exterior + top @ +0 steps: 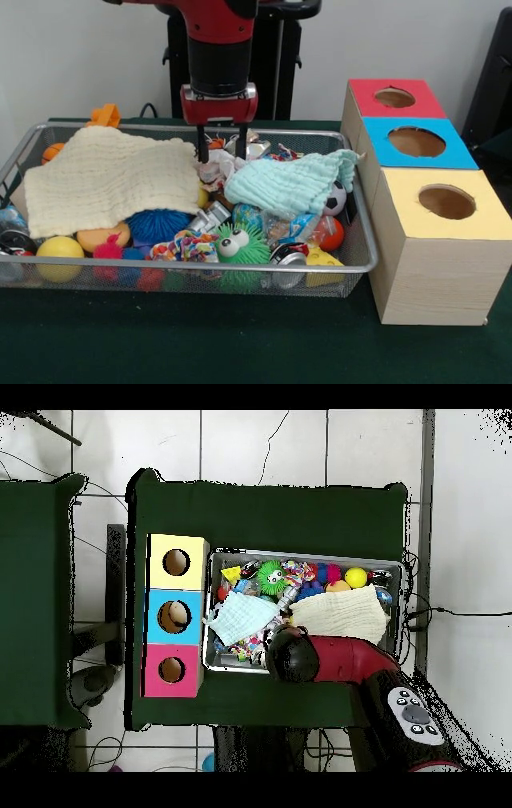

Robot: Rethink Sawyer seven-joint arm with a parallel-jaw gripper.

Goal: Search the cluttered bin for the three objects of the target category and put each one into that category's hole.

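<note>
wire bin sat left of three-hole box; target items mostly buried under cream cloth and mint cloth. gripper hung above gap between cloths, fingers apart, empty; crumpled wrapper directly beneath.

- The gripper hangs over the back of the wire basket, its two fingers spread apart.
- A cream cloth and a mint cloth cover toys.
- Red box, blue box and yellow box stand beside it.
</note>
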